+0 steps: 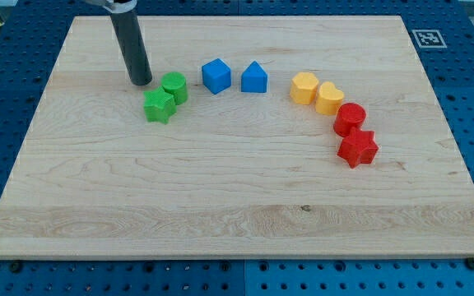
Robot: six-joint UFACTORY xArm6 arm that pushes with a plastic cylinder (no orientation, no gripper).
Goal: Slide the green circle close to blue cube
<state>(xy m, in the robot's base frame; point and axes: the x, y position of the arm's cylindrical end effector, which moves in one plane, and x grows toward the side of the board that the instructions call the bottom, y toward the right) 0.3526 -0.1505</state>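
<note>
We are showing only the rod [130,45] in the camera view: a straight, dark cylinder coming in from the view's top edge at upper left, where a paler collar is just peeking in (most of it is being cut off by the frame). The rod is leaning slightly, its upper end sitting a little further to the view's left than its lower end. Our tip [141,83] is resting at the lower end, blunt and round, and it is pointing down toward the view's bottom. No more of our arm is showing above the collar.
</note>
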